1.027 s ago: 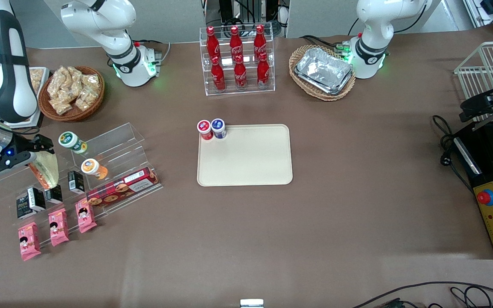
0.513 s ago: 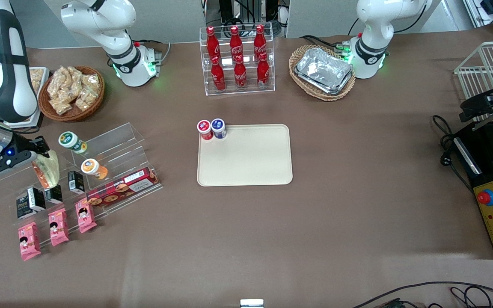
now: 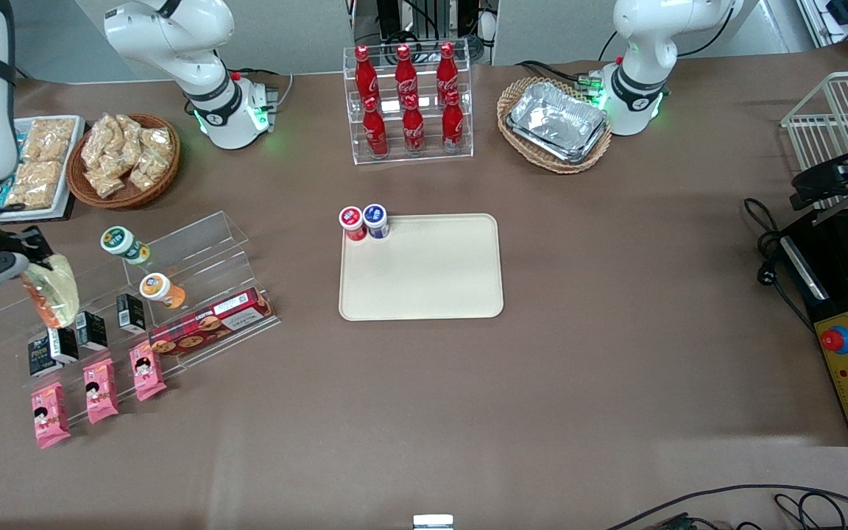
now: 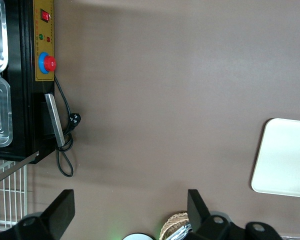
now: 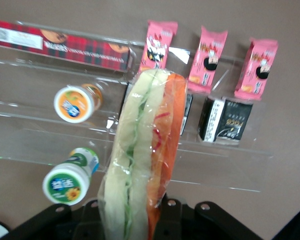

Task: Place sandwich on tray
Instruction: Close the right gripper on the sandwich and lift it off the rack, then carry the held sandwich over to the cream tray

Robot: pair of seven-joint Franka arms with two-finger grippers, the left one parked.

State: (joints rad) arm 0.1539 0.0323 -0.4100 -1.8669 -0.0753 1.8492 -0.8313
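**Sandwich lifted, tray waiting mid-bench**

The right arm's pincer (image 3: 26,254) hangs above the clear stepped display rack (image 3: 174,250) at the working arm's end of the bench, pinching the wrapped sandwich (image 3: 52,298) by one end. The wedge dangles below the jaws, clear of the shelves, with its long axis running out from the pincer and down toward the rack.

What the next move turns on, as I judge it: the tray (image 3: 431,294) lies well apart from the pincer, sideways toward the middle of the bench, with open brown surface between. The carry is a long sideways sweep, then a lowering. Two small capped jars (image 3: 364,221) stand at the tray's corner that is farther from the front camera, so the bare middle looks the safer spot to set down.

The front view gives that whole gap, rack to tray, yet shows the sandwich only as a small pale and orange shape. The right wrist view shows the sandwich (image 5: 142,155) close: pale bread, green and orange-red filling, wrap pinched at the jaws, with pink snack packets (image 5: 207,60) and two round-lidded jars (image 5: 75,102) on the rack beneath. It shows no tray at all.
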